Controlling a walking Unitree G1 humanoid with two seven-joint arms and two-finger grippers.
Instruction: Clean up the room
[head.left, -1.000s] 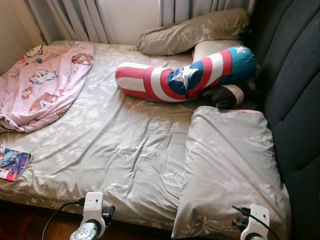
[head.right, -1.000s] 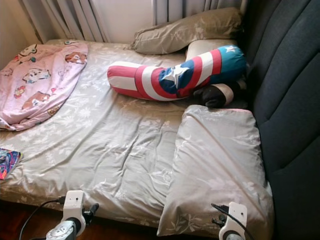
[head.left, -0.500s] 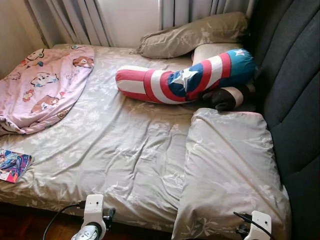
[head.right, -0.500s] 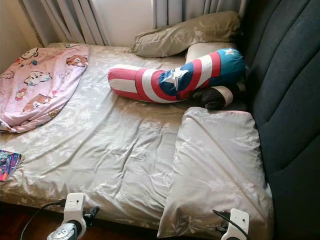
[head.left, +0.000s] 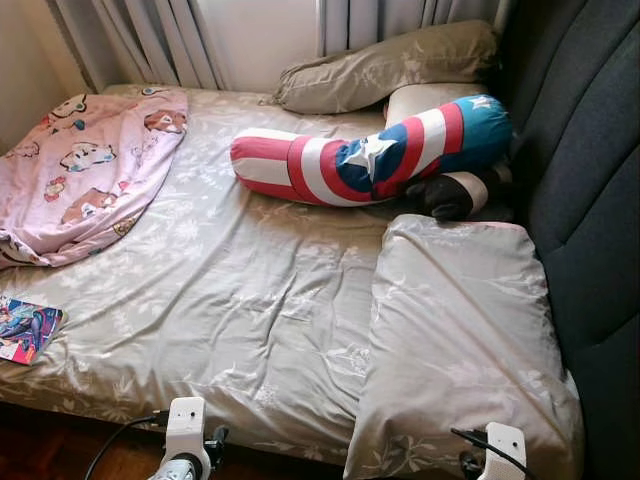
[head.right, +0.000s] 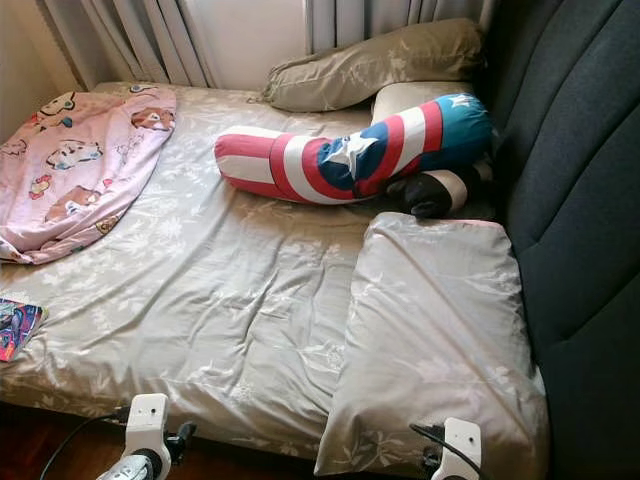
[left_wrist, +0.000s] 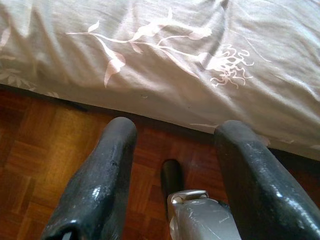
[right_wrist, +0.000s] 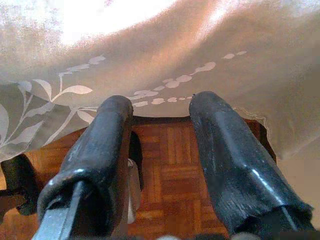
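Your left end effector (left_wrist: 172, 145) and right end effector (right_wrist: 160, 135) hang spread wide, holding nothing, over parquet floor (left_wrist: 45, 145) at the bed (head.left: 250, 300) edge. Wrinkled leaf-print sheet. Striped star bolster (head.left: 370, 155), a long curved tube, lies across the bed toward the headboard (head.left: 590, 200). Rectangular pillow (head.left: 465, 340) alongside. Pink cartoon blanket (head.left: 85, 170) bunched far left; glossy book (head.left: 28, 328) at the near edge.

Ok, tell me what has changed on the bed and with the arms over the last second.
Both arms have sunk lower at the bed's near edge: left gripper and right gripper stay open and empty. The striped bolster, pink blanket and near pillow lie unmoved.
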